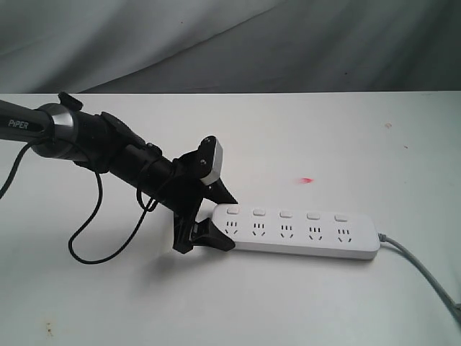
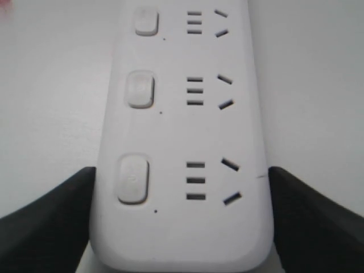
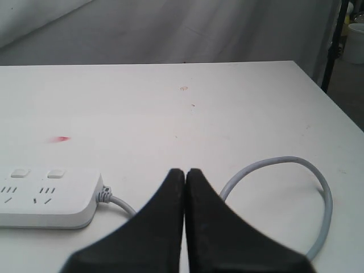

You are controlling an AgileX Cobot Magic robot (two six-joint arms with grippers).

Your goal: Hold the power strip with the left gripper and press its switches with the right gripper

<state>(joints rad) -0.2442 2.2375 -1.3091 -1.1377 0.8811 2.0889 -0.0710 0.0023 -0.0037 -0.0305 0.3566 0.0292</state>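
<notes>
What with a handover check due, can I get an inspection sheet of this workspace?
Surface: white table, one small red mark, faint specks.
Job's things: power strip lies flat, sockets and five switches facing up.
Clutter: nothing seen.
Grippers: left gripper clamps the strip's cordless end, a jaw against each long side; right gripper shut, empty, apart from the strip, near the cord.
Cables: grey cord loops from the strip across the table; black cable sags from the left arm onto the table.
Surroundings: grey cloth behind; dark post beyond the table's corner.
</notes>
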